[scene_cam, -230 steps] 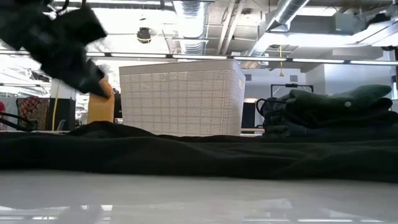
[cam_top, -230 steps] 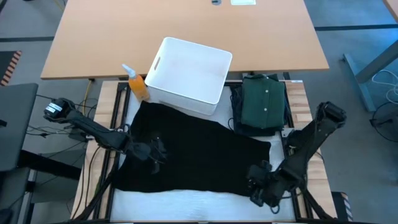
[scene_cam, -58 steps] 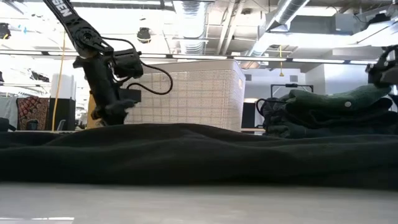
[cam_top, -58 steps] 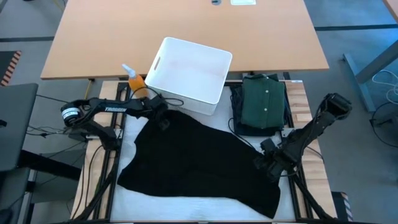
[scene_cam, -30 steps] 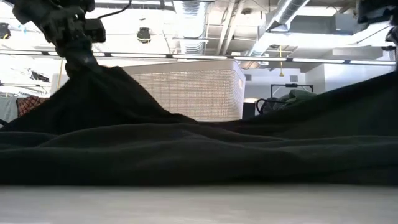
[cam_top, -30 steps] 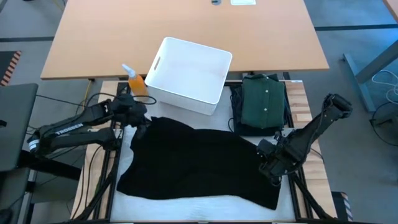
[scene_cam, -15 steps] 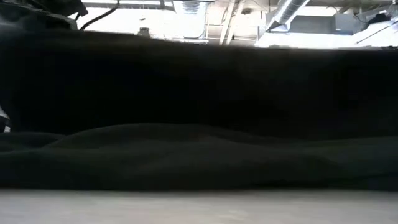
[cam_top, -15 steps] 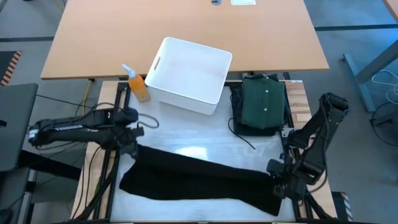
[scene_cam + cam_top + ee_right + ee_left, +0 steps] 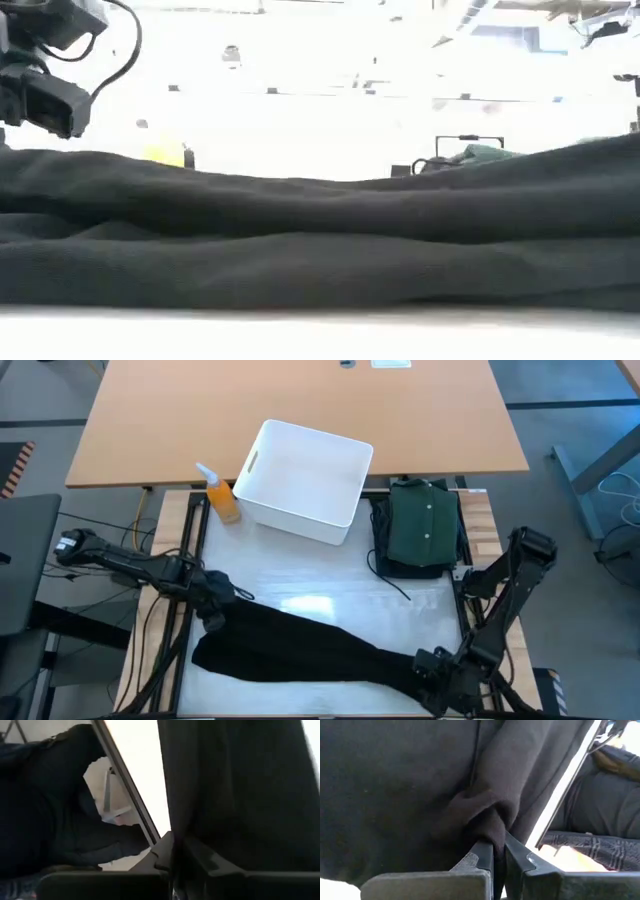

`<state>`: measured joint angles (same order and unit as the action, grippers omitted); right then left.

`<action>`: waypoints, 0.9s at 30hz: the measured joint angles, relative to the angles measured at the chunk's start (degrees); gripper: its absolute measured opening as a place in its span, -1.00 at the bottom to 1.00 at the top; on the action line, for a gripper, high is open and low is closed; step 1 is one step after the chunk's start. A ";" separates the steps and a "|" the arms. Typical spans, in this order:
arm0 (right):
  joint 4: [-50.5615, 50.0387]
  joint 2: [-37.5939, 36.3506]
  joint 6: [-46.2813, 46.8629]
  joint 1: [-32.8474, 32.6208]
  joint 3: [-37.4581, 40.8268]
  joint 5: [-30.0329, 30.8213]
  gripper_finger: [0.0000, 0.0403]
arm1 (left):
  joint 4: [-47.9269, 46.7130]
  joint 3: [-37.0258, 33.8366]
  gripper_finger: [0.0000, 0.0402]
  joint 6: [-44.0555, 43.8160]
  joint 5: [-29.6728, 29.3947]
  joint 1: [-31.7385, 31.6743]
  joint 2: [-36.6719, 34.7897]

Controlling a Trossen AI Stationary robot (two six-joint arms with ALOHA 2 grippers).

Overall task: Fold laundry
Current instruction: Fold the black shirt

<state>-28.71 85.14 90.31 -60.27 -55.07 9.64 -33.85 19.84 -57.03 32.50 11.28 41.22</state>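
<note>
A black garment (image 9: 320,650) lies folded into a long band across the near part of the white table top (image 9: 320,575); it fills the low view (image 9: 320,250). My left gripper (image 9: 213,605) is shut on its left end, also seen close up in the left wrist view (image 9: 497,857). My right gripper (image 9: 432,668) is at the garment's right end, shut on cloth in the right wrist view (image 9: 180,857). A folded dark green buttoned shirt (image 9: 425,525) rests on other dark clothing at the far right. My left gripper pinches a bunched fold of the black cloth (image 9: 490,825) between its two fingers, at the left end of the band's far edge. The fingers slant downward from the table's left side. The cloth around the pinch is slack and rests on the table. My right gripper has an edge of the black cloth (image 9: 175,832) between its two fingers, at the garment's right end. The fingers slant steeply downward. In the low view the cloth's right end (image 9: 590,160) rises a little above the rest, which lies on the table.
A white plastic bin (image 9: 305,480) stands at the table's far middle, with an orange spray bottle (image 9: 222,500) to its left. Bare white table top shows between the bin and the black band. A wooden desk (image 9: 300,400) stands beyond the table.
Both grippers have gone toward the table's near edge and down, each carrying a far corner of the black garment. Its far half has folded over the near half, which stayed put, so the wide spread cloth is now a narrow band.
</note>
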 joint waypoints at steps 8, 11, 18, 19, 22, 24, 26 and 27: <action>0.85 6.05 8.87 0.02 0.00 -11.44 -0.58 | -1.44 -0.03 -1.00 -2.70 -1.57 2.82 3.81; 0.24 5.73 8.28 0.00 0.02 -13.65 -0.45 | -3.97 -0.03 -1.00 -3.14 -2.42 3.20 5.27; 0.06 0.74 8.15 -0.79 0.04 -10.66 -0.20 | -7.10 -0.03 -0.81 -2.10 -3.92 4.51 8.14; 0.00 0.34 7.61 -0.96 0.04 -8.19 -0.17 | -7.09 -0.03 -0.76 -1.89 -4.09 4.73 8.45; 0.15 0.49 4.50 -1.33 0.04 0.32 -0.13 | -6.53 -0.03 -0.62 -1.10 -4.23 5.35 9.05; 0.64 1.64 2.80 -0.46 0.02 2.64 -0.12 | -6.35 -0.03 -0.52 -1.10 -3.88 5.63 9.05; 0.63 3.59 1.53 0.56 0.02 2.49 -0.12 | -5.90 -0.03 -0.43 -1.06 -1.98 5.64 9.06; 0.72 4.65 0.73 1.07 0.04 2.31 -0.12 | -5.64 -0.03 -0.38 -0.89 -0.68 5.56 9.03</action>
<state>-27.98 89.79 91.03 -59.20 -55.02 11.95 -39.49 19.81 -57.92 31.82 16.84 50.25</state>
